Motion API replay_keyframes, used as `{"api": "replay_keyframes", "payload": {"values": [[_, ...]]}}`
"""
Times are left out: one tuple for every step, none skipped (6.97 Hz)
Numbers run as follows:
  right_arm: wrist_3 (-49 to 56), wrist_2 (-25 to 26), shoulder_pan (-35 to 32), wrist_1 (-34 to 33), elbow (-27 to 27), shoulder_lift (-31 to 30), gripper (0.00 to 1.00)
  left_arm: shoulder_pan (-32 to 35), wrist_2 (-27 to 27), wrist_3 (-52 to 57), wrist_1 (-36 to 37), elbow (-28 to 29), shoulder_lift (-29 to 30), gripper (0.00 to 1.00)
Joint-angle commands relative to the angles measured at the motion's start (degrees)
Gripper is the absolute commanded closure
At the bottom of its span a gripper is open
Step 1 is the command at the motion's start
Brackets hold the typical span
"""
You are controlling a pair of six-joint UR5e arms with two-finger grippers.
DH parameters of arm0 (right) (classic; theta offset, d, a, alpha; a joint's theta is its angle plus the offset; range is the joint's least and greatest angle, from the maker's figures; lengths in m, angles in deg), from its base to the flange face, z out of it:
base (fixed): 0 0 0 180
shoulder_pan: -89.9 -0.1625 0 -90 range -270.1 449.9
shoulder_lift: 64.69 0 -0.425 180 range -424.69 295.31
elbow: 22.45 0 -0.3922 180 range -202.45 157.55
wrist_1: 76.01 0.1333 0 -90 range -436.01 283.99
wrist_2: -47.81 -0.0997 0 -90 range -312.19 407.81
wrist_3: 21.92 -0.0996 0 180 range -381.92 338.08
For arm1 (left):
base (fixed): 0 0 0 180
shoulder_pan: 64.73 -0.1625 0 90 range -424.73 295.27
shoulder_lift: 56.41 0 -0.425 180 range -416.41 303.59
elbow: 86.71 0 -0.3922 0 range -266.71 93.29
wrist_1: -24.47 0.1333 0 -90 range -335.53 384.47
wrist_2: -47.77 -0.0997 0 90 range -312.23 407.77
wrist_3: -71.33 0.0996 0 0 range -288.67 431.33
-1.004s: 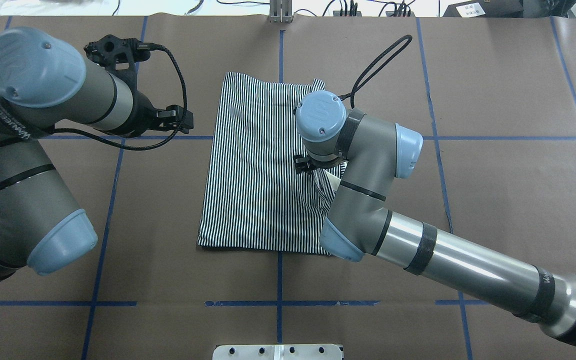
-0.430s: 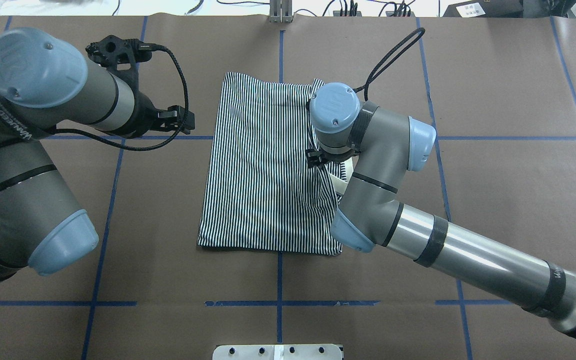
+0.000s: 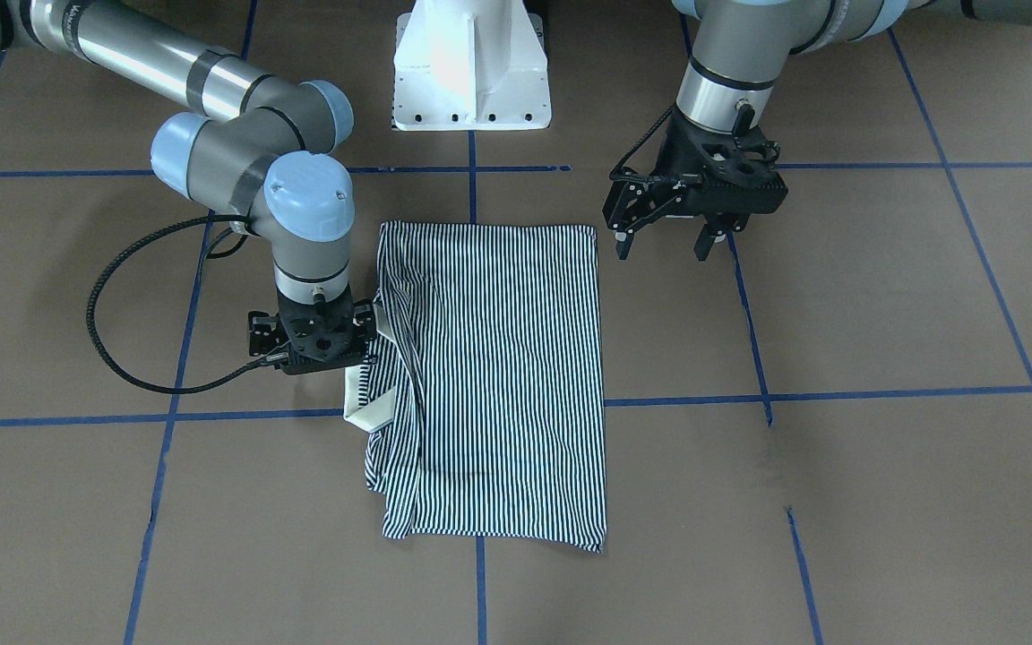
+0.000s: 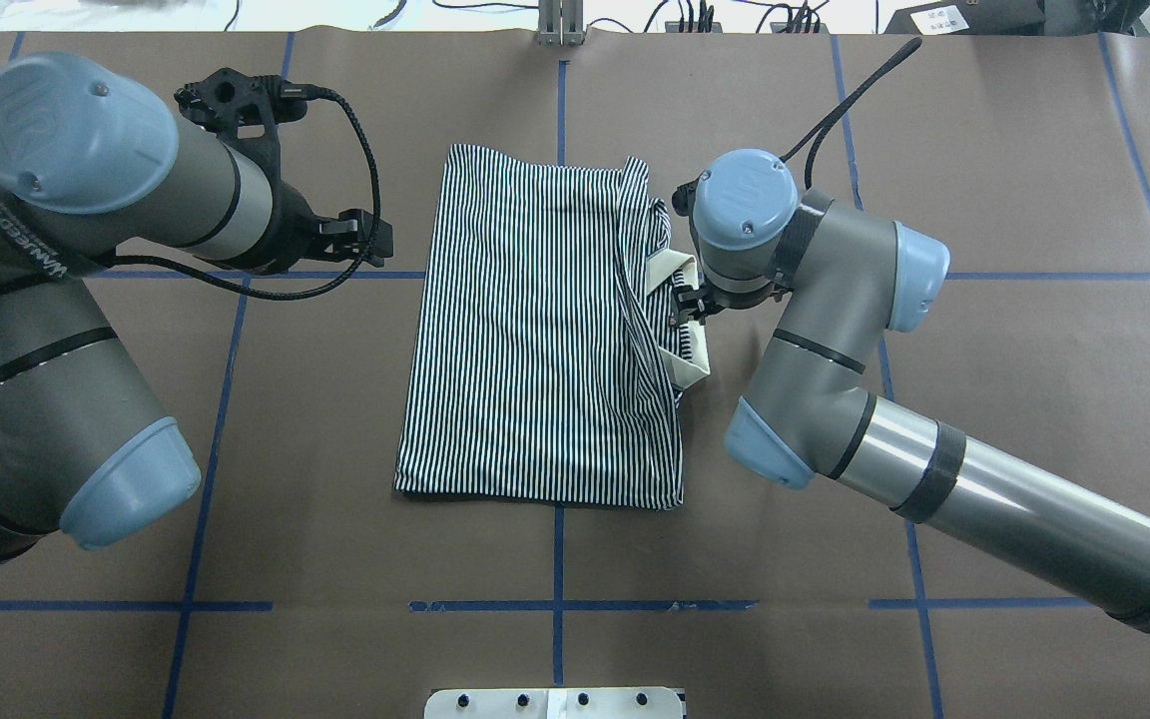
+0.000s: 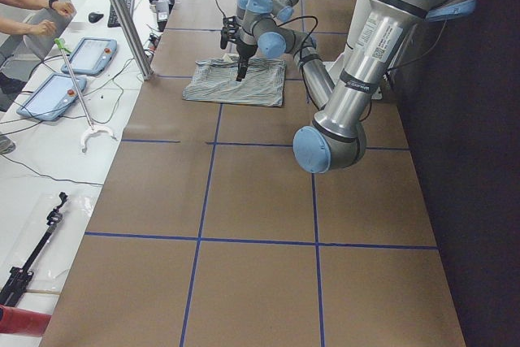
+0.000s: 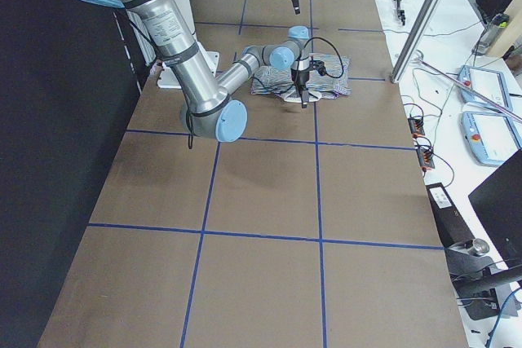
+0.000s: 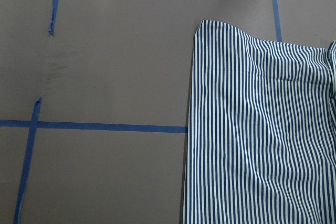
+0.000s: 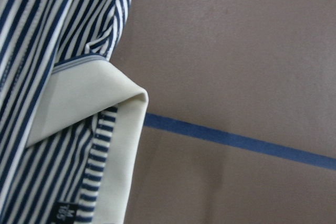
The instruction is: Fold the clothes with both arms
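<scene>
The striped polo shirt (image 4: 535, 330) lies folded in a rectangle on the brown table; it also shows in the front view (image 3: 498, 376). Its cream collar (image 4: 692, 355) sticks out at the rumpled edge on my right and shows in the left half of the right wrist view (image 8: 94, 98). My right gripper (image 3: 314, 354) points down right beside that collar, low over the table; its fingers are hidden, so I cannot tell if it is open or shut. My left gripper (image 3: 664, 246) is open and empty, hovering just off the shirt's left edge. The left wrist view shows the shirt's left edge (image 7: 262, 129).
The white base pedestal (image 3: 471, 63) stands at the table's near edge. A black cable loop (image 3: 122, 305) hangs off my right wrist. Blue tape lines (image 4: 236, 399) cross the brown table cover. Tablets (image 5: 53, 91) and an operator's arms show beyond the far edge.
My right gripper has moved right and away from me, from over the shirt to its right edge. The collar and the rumpled right edge now show more. The left arm has hardly moved.
</scene>
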Motion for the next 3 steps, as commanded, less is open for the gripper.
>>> {"api": "replay_keyframes", "payload": {"values": [[0.5, -1.9, -1.0, -1.2, 0.1, 3.3, 0.0, 0.3, 0.0, 0.3, 0.0, 0.1, 0.0, 0.0], [-0.2, -1.9, -0.4, -1.2, 4.0, 7.9, 0.0, 0.4, -0.1, 0.3, 0.0, 0.1, -0.1, 0.0], [-3.1, -1.5, 1.4, -0.8, 7.2, 10.6, 0.0, 0.5, -0.1, 0.3, 0.0, -0.1, -0.3, 0.0]]}}
